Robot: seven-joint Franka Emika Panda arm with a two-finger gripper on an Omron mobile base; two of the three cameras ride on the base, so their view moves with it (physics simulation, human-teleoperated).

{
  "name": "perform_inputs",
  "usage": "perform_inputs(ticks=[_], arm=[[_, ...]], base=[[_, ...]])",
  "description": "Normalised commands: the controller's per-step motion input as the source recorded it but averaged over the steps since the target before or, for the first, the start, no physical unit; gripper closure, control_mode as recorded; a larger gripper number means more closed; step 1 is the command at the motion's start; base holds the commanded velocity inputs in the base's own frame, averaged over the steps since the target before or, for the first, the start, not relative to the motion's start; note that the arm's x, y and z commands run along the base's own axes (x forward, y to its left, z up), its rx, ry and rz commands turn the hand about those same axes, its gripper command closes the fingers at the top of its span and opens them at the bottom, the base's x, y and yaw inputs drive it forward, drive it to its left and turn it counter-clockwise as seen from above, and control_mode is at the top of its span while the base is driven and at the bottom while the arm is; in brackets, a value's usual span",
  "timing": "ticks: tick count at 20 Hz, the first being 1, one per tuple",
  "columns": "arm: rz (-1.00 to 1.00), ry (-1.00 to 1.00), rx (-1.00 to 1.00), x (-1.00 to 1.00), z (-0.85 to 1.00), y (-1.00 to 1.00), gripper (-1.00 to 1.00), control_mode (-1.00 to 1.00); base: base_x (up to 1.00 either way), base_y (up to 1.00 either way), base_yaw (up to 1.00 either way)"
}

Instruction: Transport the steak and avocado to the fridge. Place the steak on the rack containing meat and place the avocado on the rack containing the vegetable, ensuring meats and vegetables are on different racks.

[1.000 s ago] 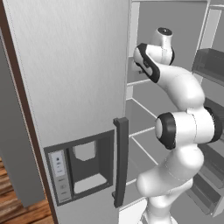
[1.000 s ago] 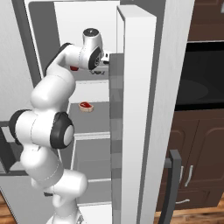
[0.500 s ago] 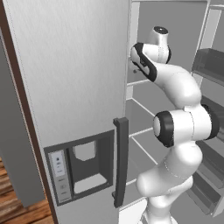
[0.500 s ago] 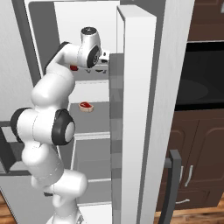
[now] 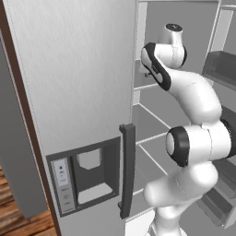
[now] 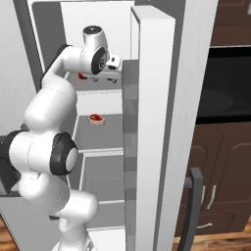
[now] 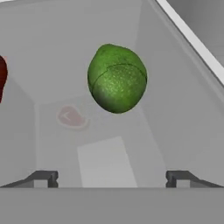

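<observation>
hand view: your hand (image 7: 112, 178) is spread wide, holding nothing. the avocado (image 7: 117, 78) sits just ahead on an upper fridge (image 6: 152, 122) shelf, w/ a dark red item (image 7: 2, 76) at left. steak (image 6: 96, 119) lies on the rack below. looks like avocado drop-off; next, prob. back the arm out w/o bumping it.

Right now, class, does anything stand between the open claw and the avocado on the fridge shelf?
Nothing visible does. In the hand view the avocado sits straight ahead of the claw, beyond its spread fingertips, with bare shelf between. A dark red thing lies off to the side.
</observation>
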Motion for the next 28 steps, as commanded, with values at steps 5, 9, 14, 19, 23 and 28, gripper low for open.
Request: perform_inputs(ticks=[5, 9, 14, 19, 23, 28], arm=[[0.0, -0.13, -0.01, -1.0, -0.01, 0.0, -1.0, -1.0], [0.0, 0.01, 0.0, -1.0, 0.0, 0.0, -1.0, -1.0], [0.0, 0.01, 0.0, -1.0, 0.0, 0.0, -1.0, -1.0], [0.0, 0.09, 0.0, -0.97, 0.0, 0.02, -1.0, -1.0], [-0.02, 0.03, 0.0, -0.79, 0.0, 0.0, -1.0, -1.0], [-0.05, 0.0, 0.0, -0.93, 0.0, 0.0, -1.0, -1.0]], base=[[0.0, 0.0, 0.0], [0.0, 0.0, 0.0], [0.0, 0.0, 0.0], [0.0, 0.0, 0.0], [0.0, 0.0, 0.0], [0.0, 0.0, 0.0]])
